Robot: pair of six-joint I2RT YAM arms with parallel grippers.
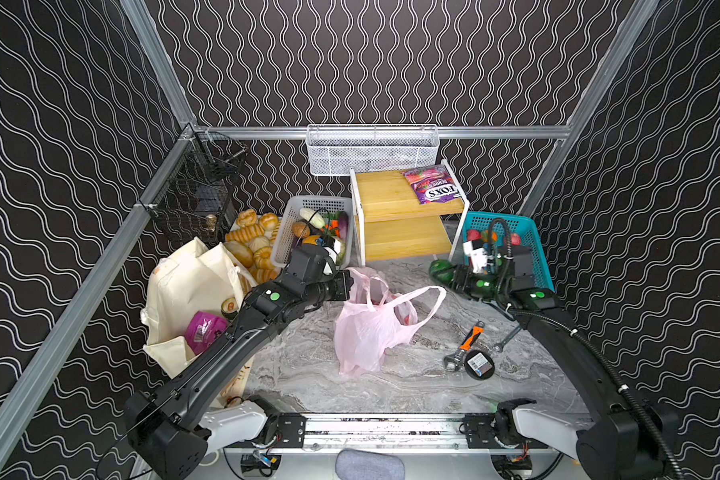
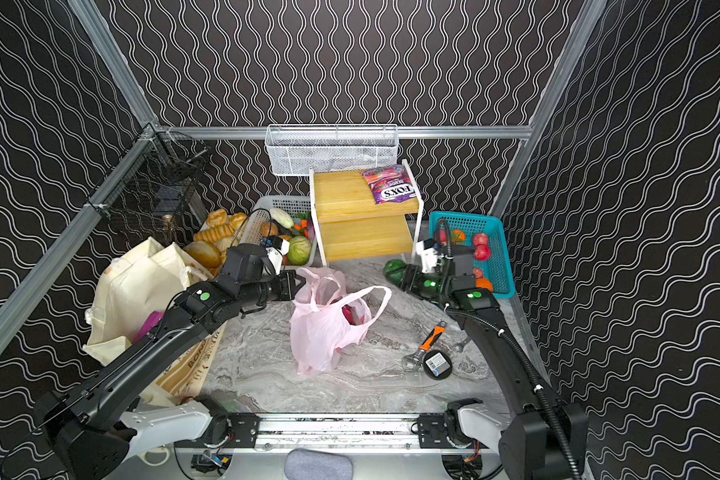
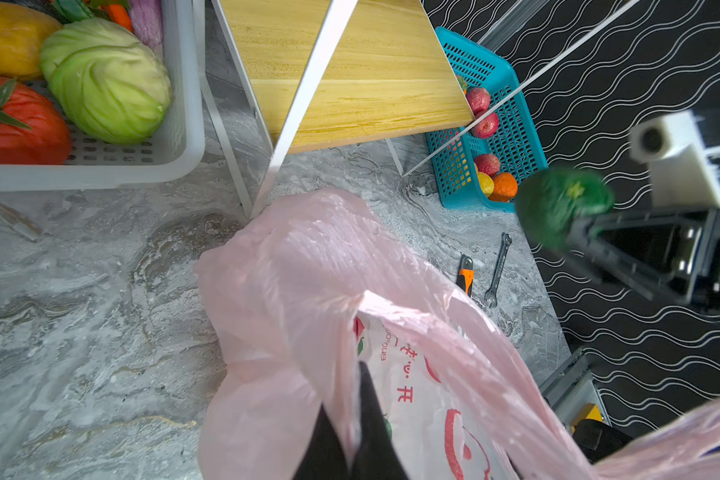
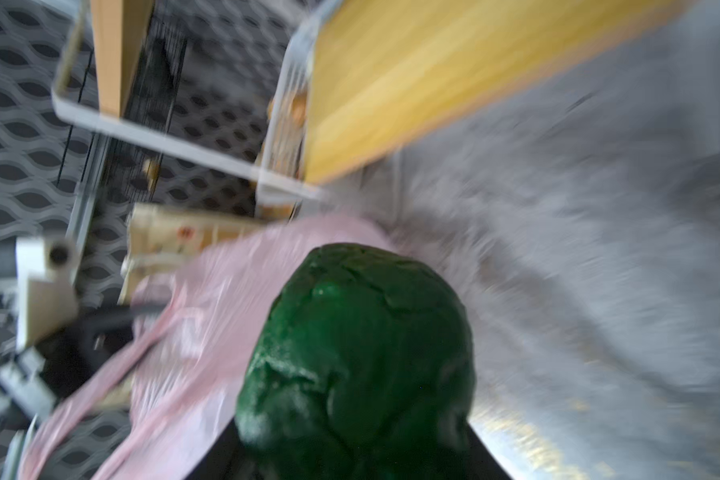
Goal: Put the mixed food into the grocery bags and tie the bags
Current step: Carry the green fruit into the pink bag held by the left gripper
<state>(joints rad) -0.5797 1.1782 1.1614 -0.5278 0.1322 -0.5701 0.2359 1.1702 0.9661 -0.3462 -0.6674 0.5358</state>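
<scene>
Pink carrier bag (image 1: 366, 332): stands mid-table in both top views, rim pinched in closed left gripper (image 1: 347, 286); green toy fruit (image 1: 436, 268) clamped in right gripper (image 1: 444, 274). Left wrist: reveals red print (image 3: 404, 392) on bag. Right wrist: blurs, shows fruit's bumpy skin.

pink bag (image 2: 325, 332) pinched, green fruit (image 2: 393, 268) held

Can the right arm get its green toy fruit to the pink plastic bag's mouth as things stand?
Probably yes: the left gripper holds the pink plastic bag open by its rim, and only bare tabletop separates it from the green toy fruit in the right gripper.
</scene>
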